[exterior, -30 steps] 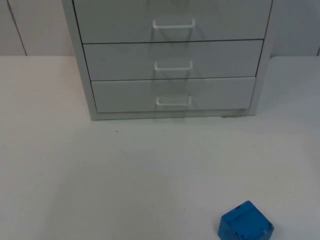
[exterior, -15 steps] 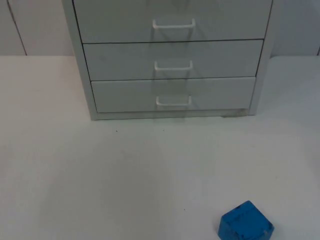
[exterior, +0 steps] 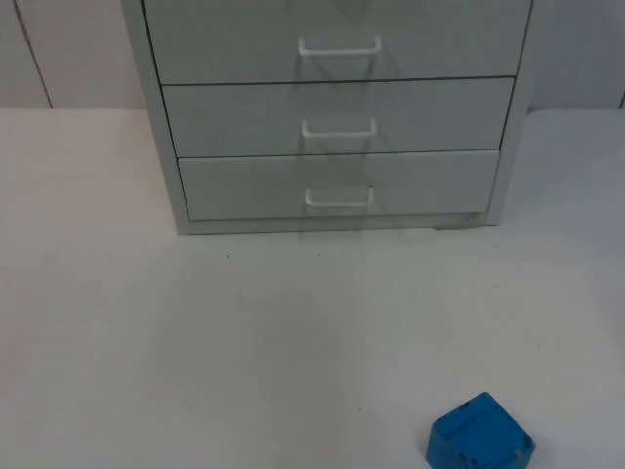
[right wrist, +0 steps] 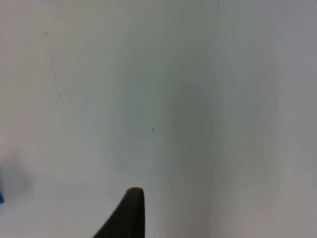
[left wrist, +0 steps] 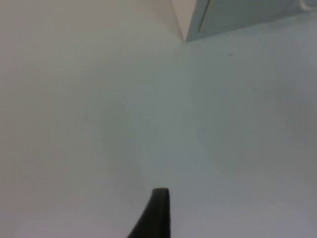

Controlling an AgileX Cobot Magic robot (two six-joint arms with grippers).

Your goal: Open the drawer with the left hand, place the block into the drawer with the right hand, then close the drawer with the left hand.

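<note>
Drawers shut, block on the near worktop

Top view: a grey drawer cabinet (exterior: 332, 107) stands at the far side of the white worktop (exterior: 195, 342), its three drawers all closed, the bottom drawer (exterior: 337, 186) with a white handle (exterior: 339, 198); the blue block (exterior: 479, 434) lies near and to the right, well apart from the cabinet. Left wrist view: the left gripper (left wrist: 154, 218) hangs over bare worktop, a cabinet corner (left wrist: 237, 15) beyond; I cannot tell its fingers' spread. Right wrist view: the right gripper (right wrist: 126, 215) hangs over bare worktop; fingers likewise unclear

- Block (exterior: 479, 434): plain blue.
- Drawer cabinet (exterior: 337, 107): pale grey, with white handles (exterior: 339, 198).
- Table (exterior: 195, 342): white, unpatterned.
- Left fingertip (left wrist: 156, 215): black.
</note>
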